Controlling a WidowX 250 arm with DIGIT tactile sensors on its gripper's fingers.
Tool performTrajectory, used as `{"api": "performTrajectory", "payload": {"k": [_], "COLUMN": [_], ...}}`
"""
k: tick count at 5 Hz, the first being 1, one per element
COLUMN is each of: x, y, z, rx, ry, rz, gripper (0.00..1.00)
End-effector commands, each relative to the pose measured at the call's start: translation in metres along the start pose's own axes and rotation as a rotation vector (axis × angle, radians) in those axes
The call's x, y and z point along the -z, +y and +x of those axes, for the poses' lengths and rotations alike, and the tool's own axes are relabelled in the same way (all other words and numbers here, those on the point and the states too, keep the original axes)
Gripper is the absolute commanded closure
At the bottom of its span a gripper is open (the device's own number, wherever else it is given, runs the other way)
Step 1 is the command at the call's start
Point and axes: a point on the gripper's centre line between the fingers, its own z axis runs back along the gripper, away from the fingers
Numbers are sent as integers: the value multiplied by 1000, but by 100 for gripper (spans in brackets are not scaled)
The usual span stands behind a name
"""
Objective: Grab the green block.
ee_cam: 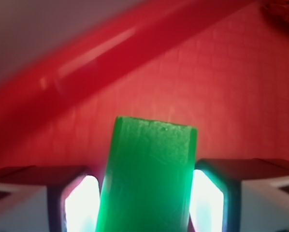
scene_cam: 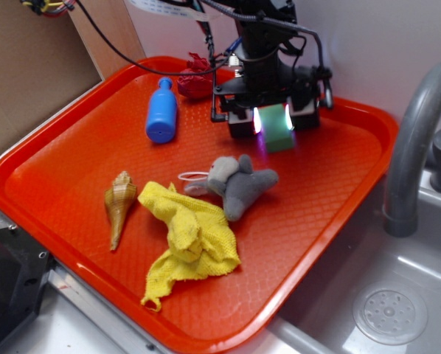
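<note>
1. The gripper (scene_cam: 273,120) hangs at the far side of the orange tray (scene_cam: 73,147), its two glowing pads pinching the green block (scene_cam: 278,129) from left and right.
2. In the wrist view the green block (ee_cam: 149,179) fills the gap between the pads, standing on end and leaning slightly; both lit fingers (ee_cam: 79,200) sit right against its long faces, with no daylight between them.
3. From the side, the block's lower end pokes out below the gripper, close over the tray; I cannot tell whether it touches the floor of the tray or is just clear of it.
4. To my eye the block is stiff and light, with smooth matte faces, so it should neither crush nor sag. The flat long sides are the right place to hold it, and that is where the pads are. A slight twist in the grip looks like the main risk.
5. Further out: a blue bottle (scene_cam: 161,110) lies to the left, a red crumpled thing (scene_cam: 195,82) behind it, a grey plush toy (scene_cam: 239,183) nearer, then a yellow cloth (scene_cam: 191,234) and a shell (scene_cam: 119,205).
6. A grey sink (scene_cam: 397,310) sits to the right.
</note>
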Motion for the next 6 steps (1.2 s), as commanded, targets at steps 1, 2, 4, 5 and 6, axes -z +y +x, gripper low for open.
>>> {"api": "performTrajectory", "payload": {"k": [1, 2, 4, 5, 6], "x": [-86, -120, -180, -202, -207], "y": [40, 71, 107, 112, 117], "z": [6, -6, -9, -5, -3], "rx": [505, 595, 503, 436, 395], "ry": [-91, -99, -129, -161, -173], "rz": [21, -8, -44, -63, -55], "gripper": [100, 100, 100, 100, 100]}}
